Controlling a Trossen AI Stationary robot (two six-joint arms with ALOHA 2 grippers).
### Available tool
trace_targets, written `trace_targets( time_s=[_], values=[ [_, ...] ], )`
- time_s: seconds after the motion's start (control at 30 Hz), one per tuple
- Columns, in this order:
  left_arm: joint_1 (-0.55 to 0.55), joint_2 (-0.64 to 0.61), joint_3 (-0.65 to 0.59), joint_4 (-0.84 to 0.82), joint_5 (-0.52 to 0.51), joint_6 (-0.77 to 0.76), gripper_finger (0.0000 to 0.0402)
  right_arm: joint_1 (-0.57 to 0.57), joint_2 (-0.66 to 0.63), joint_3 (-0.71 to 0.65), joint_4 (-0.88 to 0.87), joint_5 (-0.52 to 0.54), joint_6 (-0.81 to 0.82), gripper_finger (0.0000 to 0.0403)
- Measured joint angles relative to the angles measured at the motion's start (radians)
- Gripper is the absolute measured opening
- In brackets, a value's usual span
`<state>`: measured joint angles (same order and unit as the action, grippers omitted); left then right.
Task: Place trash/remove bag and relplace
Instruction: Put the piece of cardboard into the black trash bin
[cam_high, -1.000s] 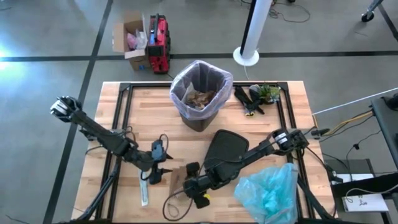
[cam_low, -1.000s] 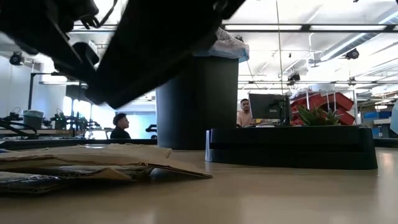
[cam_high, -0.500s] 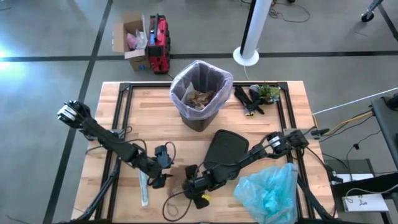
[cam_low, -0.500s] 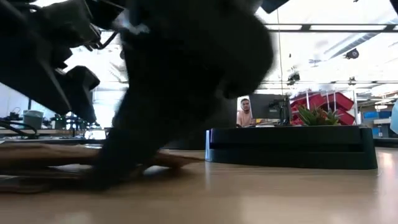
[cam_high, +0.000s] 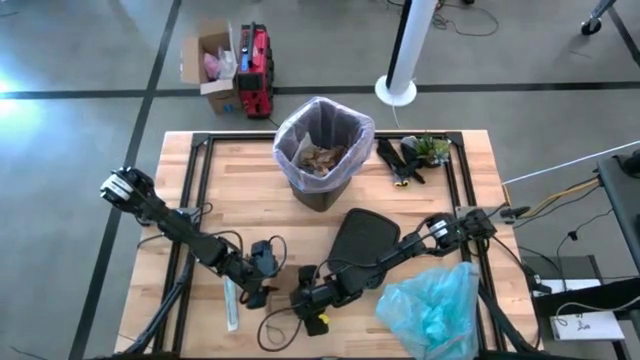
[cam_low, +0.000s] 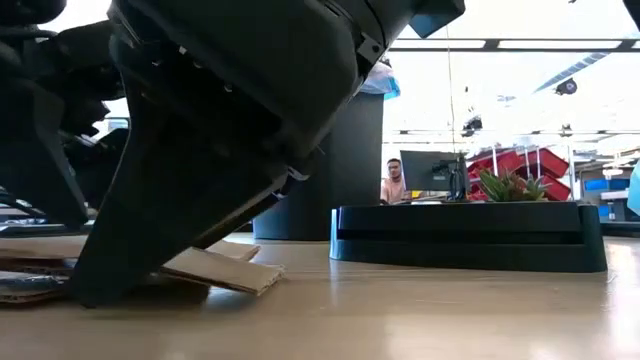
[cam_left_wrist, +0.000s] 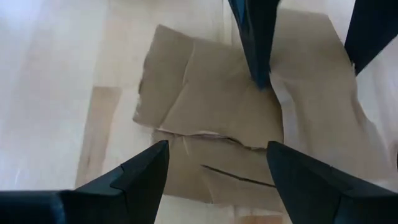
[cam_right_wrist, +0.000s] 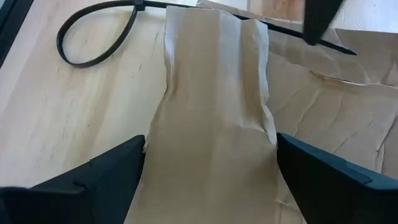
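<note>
I am holding both grippers, left gripper (cam_high: 262, 283) and right gripper (cam_high: 303, 300), jaws apart, over the brown cardboard (cam_left_wrist: 224, 134) lying between them, lower centre; the right is sitting nearer.

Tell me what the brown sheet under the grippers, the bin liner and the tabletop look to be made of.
Brown sheet: matte corrugated cardboard, going by its creases and torn edges.
Bin liner: thin, glossy, pale translucent plastic, wrinkled and folded over the bin's rim.
Tabletop: light wood in joined strips, likely butcher block with a smooth finish.
</note>
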<state>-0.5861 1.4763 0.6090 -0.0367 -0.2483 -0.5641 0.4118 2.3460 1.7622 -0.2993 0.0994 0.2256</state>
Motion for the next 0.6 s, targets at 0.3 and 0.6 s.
trace_targets(
  time_s=[0.3, 0.6],
  values=[
    [-0.006, 0.004, 0.0, 0.0, 0.005, -0.011, 0.0256, 0.0, -0.001, 0.0, 0.0, -0.002, 0.013, 0.0299],
    [-0.006, 0.004, 0.0, -0.001, 0.005, -0.025, 0.0256, 0.0, -0.002, 0.015, -0.023, -0.003, 0.012, 0.0197]
  ],
)
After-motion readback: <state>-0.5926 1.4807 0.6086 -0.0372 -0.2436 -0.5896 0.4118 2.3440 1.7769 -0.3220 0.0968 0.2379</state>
